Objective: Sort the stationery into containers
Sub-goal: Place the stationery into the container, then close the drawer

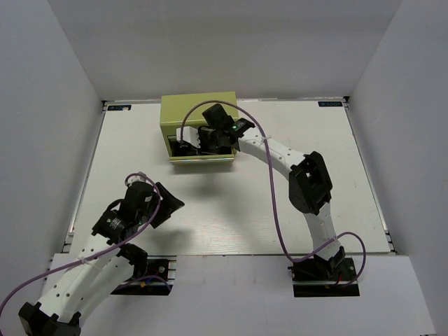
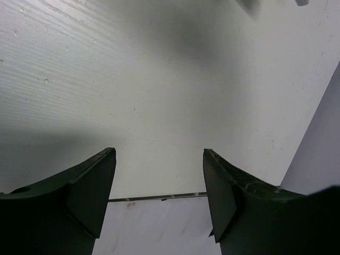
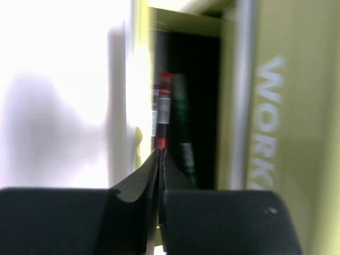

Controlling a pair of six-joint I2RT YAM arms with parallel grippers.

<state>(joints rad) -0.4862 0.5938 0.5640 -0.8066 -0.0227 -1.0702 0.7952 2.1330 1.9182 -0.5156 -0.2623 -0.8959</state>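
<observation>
Nothing in the closed right tool [image 3: 160, 155] — pointed straight ahead into the open drawer [image 3: 204, 95].

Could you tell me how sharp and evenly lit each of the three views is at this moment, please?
Top external: sharp and evenly lit, only soft shadows on the table. Left wrist: table crisp, a broad shadow across it, left gripper dark. Right wrist: blurred; table blown out white, red pen and tool chest lettering soft.
</observation>
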